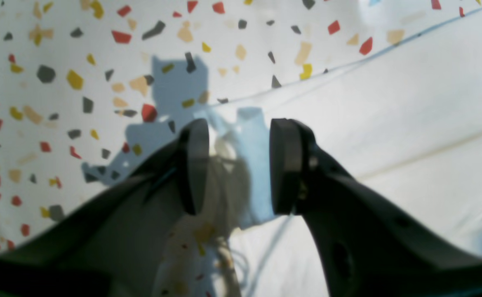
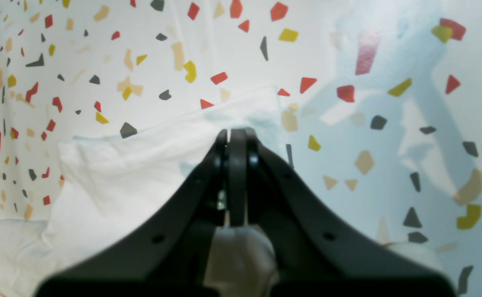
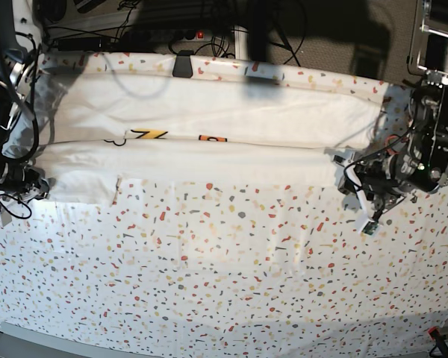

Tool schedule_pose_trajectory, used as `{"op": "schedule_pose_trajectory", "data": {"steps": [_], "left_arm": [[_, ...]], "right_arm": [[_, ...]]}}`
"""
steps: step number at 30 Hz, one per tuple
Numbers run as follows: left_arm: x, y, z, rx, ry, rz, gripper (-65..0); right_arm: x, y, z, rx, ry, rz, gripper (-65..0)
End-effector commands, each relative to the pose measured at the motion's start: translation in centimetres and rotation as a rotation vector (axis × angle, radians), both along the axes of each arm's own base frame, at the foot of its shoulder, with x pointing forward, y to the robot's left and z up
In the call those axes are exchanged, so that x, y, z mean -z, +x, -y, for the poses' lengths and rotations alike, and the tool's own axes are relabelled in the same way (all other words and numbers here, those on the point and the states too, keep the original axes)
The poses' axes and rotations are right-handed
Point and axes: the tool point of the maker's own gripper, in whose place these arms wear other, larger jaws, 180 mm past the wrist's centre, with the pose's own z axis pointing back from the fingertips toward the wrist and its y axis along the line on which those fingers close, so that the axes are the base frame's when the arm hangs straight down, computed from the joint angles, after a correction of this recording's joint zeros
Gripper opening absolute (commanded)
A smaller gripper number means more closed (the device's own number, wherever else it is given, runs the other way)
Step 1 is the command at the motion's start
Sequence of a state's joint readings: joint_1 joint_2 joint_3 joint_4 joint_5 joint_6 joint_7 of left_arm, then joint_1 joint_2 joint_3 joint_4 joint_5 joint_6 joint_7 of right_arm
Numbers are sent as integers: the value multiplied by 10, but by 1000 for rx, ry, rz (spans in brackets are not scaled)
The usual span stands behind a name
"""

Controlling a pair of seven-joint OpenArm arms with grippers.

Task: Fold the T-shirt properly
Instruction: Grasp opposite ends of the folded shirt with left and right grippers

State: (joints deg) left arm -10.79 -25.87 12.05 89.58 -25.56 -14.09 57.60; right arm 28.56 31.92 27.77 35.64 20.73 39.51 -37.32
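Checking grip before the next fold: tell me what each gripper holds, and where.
Right gripper is shut on the T-shirt at its corner edge; left gripper stands open around the other end's edge, gripping nothing.

Left wrist view. Left gripper (image 1: pixel 237 165) with jaws spread; two dark pads (image 1: pixel 284 165) face each other across a gap. A bunched white corner of the T-shirt (image 1: pixel 389 123) sits between them; contact cannot be judged. Shirt fabric fills the right side, its edge running diagonally to upper right. Speckled table cover (image 1: pixel 59 82) on the left, carrying the gripper's shadow (image 1: pixel 175 90).
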Motion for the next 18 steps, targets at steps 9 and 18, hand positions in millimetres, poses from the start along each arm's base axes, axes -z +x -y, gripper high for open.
{"op": "schedule_pose_trajectory", "data": {"steps": [9, 18], "left_arm": [[-5, 3, -2, 2, -5, 82, -413], [-7, 6, -1, 2, -11, 105, -413]], "right_arm": [[-28, 16, 11, 8, -19, 76, -650], [-28, 16, 11, 8, -19, 76, -650]]}}
